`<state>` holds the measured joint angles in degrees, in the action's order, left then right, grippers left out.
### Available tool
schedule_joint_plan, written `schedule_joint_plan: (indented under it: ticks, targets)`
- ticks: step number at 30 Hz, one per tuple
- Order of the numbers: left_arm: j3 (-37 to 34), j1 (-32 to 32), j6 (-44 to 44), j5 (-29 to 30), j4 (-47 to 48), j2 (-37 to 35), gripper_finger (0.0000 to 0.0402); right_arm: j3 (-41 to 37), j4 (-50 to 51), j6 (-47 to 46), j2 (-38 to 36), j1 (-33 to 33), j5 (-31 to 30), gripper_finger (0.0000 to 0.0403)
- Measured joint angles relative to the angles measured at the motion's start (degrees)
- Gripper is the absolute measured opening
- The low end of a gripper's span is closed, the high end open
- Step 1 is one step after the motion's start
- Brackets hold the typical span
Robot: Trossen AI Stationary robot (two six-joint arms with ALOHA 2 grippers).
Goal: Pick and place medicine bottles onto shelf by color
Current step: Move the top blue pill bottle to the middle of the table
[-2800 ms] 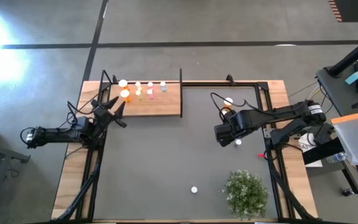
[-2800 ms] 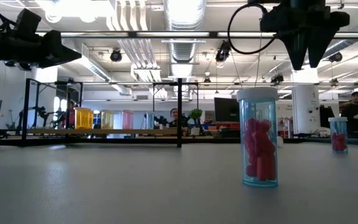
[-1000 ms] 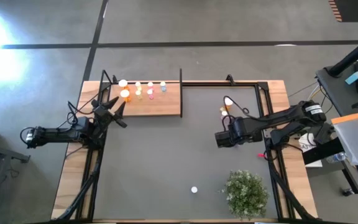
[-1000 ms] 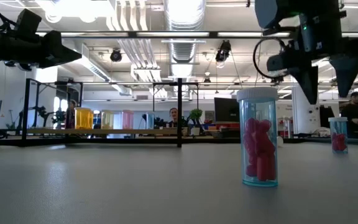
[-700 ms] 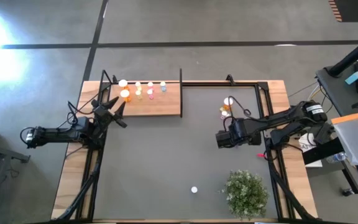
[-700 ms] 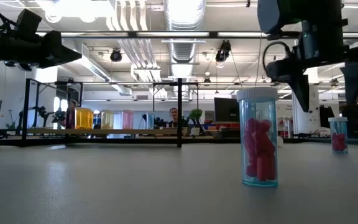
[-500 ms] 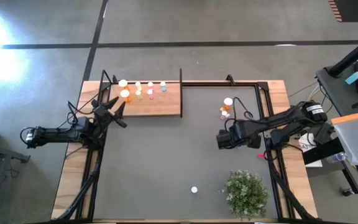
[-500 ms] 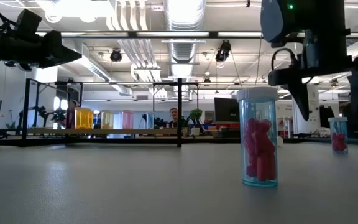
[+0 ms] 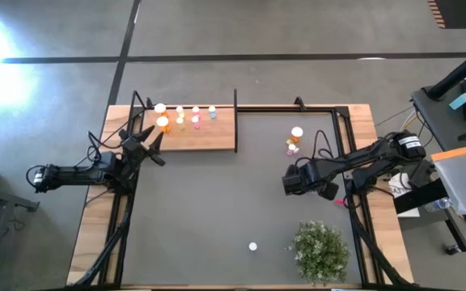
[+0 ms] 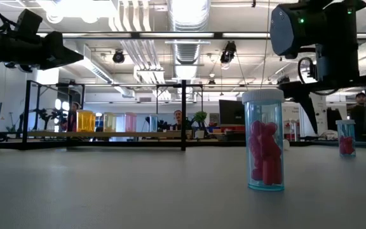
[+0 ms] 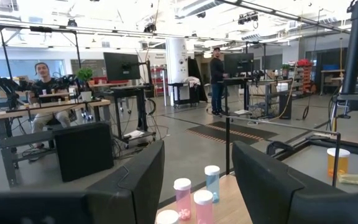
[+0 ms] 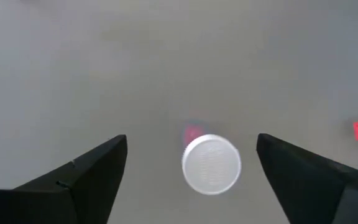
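White-capped pill bottle with pink contents stands upright on the grey mat, directly below the right gripper. Seen from above through the wrist view, its cap sits between the two dark fingers, nearer one than the other, touching neither. Fingers spread wide, holding nothing. In the high view this bottle is hidden under the right gripper; the plant lies just beside, toward the table's near edge.

Low view: another bottle, blue-tinted with pink pills, stands close to the camera; a small one shows far behind, the right gripper's fingers partly cut off by the picture's edge.

Shelf carries a row of bottles; colours hard to separate from above. Left gripper hovers just beside the shelf, fingers parted, empty.
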<state>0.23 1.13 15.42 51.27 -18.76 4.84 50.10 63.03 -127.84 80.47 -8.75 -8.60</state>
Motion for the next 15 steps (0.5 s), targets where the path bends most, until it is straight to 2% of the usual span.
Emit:
schedule_joint_plan:
  ticks: [15]
  targets:
    - [0.00, 0.00, 0.00, 0.00, 0.00, 0.00, 0.0173, -1.39, -2.31, -2.26, 0.00, 0.00, 0.52, 0.0182]
